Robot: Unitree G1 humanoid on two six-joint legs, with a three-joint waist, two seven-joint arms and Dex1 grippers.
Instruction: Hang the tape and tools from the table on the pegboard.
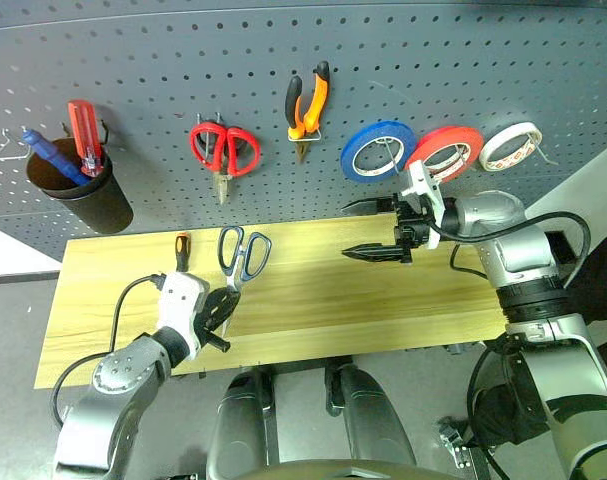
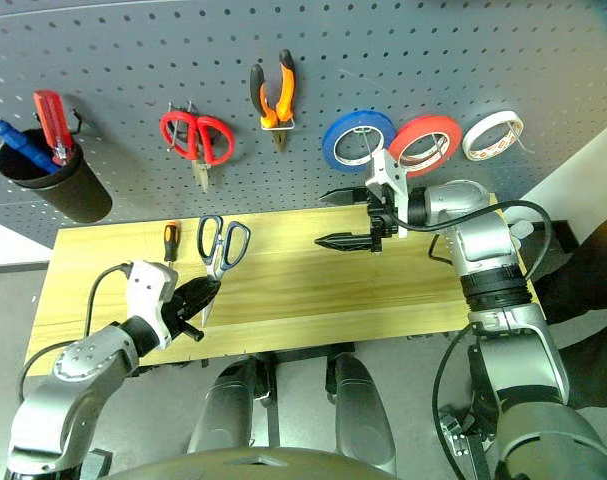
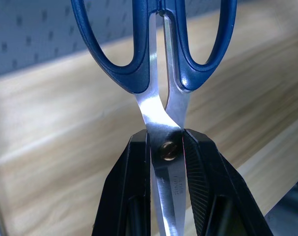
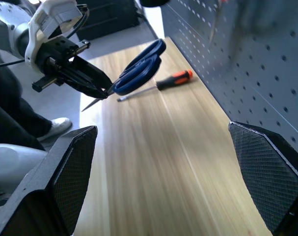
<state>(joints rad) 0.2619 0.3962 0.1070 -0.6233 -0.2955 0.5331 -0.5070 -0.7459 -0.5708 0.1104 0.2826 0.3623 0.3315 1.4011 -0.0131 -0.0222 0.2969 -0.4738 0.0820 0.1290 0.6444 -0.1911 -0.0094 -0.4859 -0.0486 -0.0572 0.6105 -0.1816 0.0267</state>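
Left pincer [image 1: 223, 306] was clamped on the dark-handled scissors [image 1: 242, 254] at the pivot screw, handles toward the pegboard [image 1: 383, 60], apparently lifted off the worktop [image 1: 313, 300]. Steel is stiff and slick and may swivel; a hook needs a handle loop. Screwdriver [image 1: 182, 250] lay just beside the scissors. Right pincer [image 1: 375, 229] stood released, empty, below the blue tape [image 1: 444, 152], already hung.

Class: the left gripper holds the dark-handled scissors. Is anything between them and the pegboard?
Nothing visible. The left gripper is shut on the scissors at the pivot, above the table; only open air lies up to the pegboard.
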